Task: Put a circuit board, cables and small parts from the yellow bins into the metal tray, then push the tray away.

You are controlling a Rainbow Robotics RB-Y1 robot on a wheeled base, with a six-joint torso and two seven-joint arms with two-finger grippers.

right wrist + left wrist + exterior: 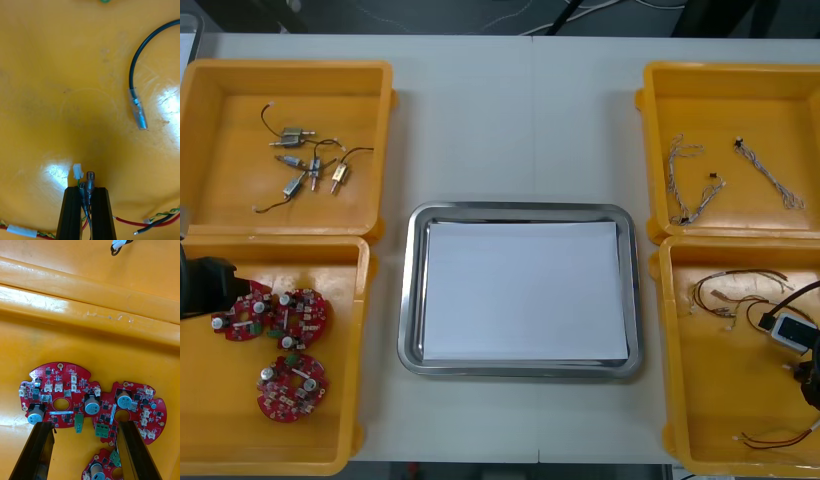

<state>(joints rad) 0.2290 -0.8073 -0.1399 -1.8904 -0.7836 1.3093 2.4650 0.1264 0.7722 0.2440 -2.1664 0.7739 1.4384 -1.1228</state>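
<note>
**Clerk:** Item one?

**Me:** My left gripper (83,424), raised above the boards in the near-left yellow plastic bin (330,440). Its fingers are spread wide and hold nothing. Below them are the edges of two round red circuit boards (60,397) studded with silver capacitors, touching one another. A third board (290,385) lies just near of that pair.

**Clerk:** Hazard?

**Me:** As I judge it, lowering and closing here could catch both boards at once. It could also bear on a green terminal block rather than on a rim, and then the board would tip or skid away.

**Clerk:** Item two?

**Me:** My right gripper (86,189), in the near-right yellow plastic bin (720,420). Its fingers are pinched on a cable bundle (89,180) of thin dark leads with metal terminals and a small white plug, held close to their ends. A thicker black cable with a clear-sleeved metal tip (137,108) lies apart from it. A red and yellow cable (129,220) lies just beside my fingers.

**Clerk:** Hazard?

**Me:** The hold is slim, so a lead may slip free on lifting. The red and yellow cable may also be dragged along.

**Clerk:** Destination?

**Me:** The shiny rectangular metal tray (520,212), white inside, between the bins. Nothing is in it yet.
</note>
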